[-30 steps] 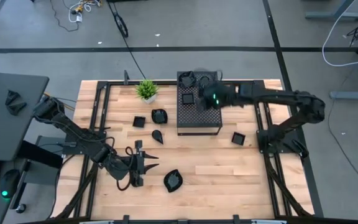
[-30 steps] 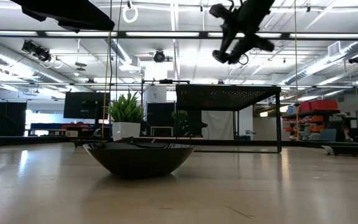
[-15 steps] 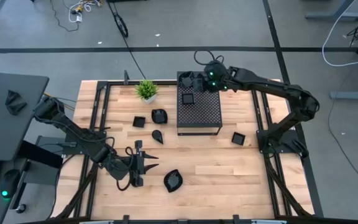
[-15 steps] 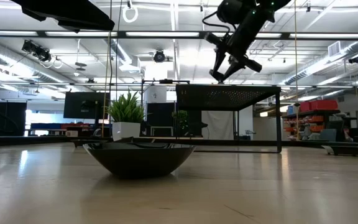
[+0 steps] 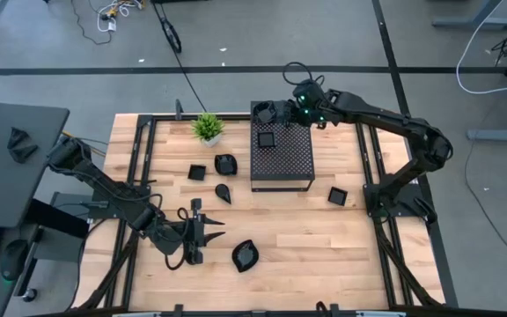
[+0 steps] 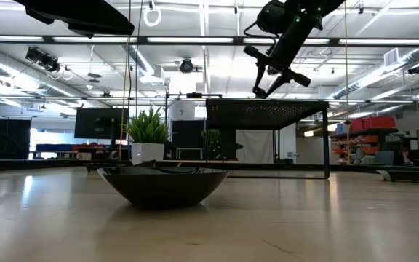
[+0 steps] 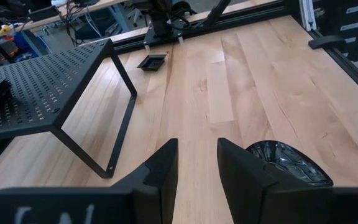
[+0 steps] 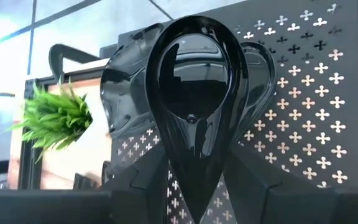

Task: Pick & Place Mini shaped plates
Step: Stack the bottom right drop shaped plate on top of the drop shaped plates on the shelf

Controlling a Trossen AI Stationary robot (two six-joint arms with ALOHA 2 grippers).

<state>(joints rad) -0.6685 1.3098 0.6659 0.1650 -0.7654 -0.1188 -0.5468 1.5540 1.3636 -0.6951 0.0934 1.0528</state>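
Here, teardrop plate [image 8: 194, 106] lying between open right gripper [image 8: 194, 186] fingers, on perforated box [image 8: 303, 112]

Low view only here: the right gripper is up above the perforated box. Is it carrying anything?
Observer: No. Its wrist view shows the right gripper part open around a teardrop plate.
Operator: Anything on the box top?
Observer: From above, the perforated box carries a square plate.
Operator: And the left arm?
Observer: The left gripper is open and empty, well above the table, beside a leaf plate.
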